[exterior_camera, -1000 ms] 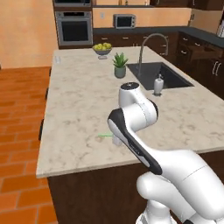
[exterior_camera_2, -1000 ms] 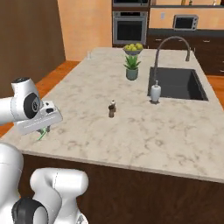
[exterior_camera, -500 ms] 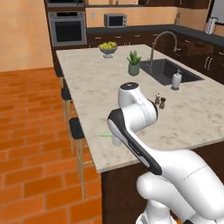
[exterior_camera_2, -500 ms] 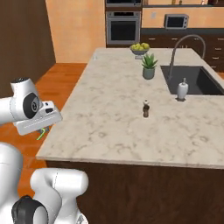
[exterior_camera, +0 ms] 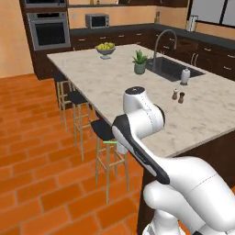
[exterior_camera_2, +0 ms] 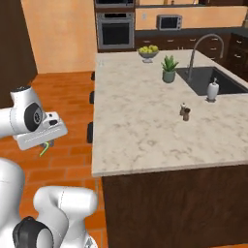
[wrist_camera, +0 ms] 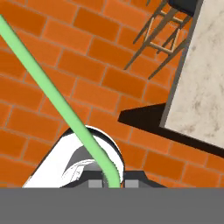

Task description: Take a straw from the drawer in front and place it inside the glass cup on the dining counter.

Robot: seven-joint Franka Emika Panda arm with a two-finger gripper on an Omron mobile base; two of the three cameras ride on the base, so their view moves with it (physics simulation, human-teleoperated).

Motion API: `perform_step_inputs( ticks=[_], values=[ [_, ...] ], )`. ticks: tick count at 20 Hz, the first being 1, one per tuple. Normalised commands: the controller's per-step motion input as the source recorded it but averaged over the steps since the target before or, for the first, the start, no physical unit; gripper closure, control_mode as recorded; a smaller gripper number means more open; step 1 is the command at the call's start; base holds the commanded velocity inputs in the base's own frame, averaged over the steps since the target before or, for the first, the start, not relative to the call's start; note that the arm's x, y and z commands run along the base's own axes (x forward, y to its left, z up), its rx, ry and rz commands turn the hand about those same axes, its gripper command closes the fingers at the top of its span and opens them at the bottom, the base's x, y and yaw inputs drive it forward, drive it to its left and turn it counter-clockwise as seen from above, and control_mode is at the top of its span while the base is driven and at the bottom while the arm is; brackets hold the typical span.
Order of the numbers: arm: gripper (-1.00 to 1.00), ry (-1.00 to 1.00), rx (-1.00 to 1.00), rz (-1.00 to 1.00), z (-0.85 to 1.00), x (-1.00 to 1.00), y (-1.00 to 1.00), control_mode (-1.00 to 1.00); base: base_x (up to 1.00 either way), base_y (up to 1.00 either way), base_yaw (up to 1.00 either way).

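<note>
End effector (wrist_camera: pixel 107 183) pinches straw (wrist_camera: pixel 52 94) over brick floor (wrist_camera: pixel 52 39); bar stools (exterior_camera: pixel 104 133) line the table (exterior_camera_2: pixel 140 116) edge.

Thin green straw (wrist_camera: pixel 57 103) — gripper-held (wrist_camera: pixel 111 181)

**Open stone ahead, clutter kept to the far end**

I see the near half of the beige marbled dining counter (exterior_camera_2: pixel 140 131) bare, so a gripper could cross it freely. Two small dark shakers (exterior_camera_2: pixel 184 111) stand mid-counter, near the sink side. Further off sit a potted green plant (exterior_camera_2: pixel 168 68), a grey bowl of yellow-green fruit (exterior_camera_2: pixel 148 52) and the arched silver faucet (exterior_camera_2: pixel 203 48). Dark-seated wooden bar stools (exterior_camera: pixel 106 151) line the counter's edge above orange brick floor (exterior_camera: pixel 32 183).
</note>
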Motion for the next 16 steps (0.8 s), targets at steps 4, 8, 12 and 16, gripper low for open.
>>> perform_step_inputs(
  ticks=[4, 8, 12, 16],
  values=[
    [1.0, 0.0, 0.0, 0.0, 0.0, 0.0, 0.0, 1.0, 0.1, 1.0, -0.41],
    [1.0, 0.0, 0.0, 0.0, 0.0, 0.0, 0.0, 1.0, 0.32, 1.0, -0.42],
    [1.0, 0.0, 0.0, 0.0, 0.0, 0.0, 0.0, 1.0, 0.47, 1.0, -0.41],
    [1.0, 0.0, 0.0, 0.0, 0.0, 0.0, 0.0, 1.0, 0.42, 1.0, -0.4]
  ],
)
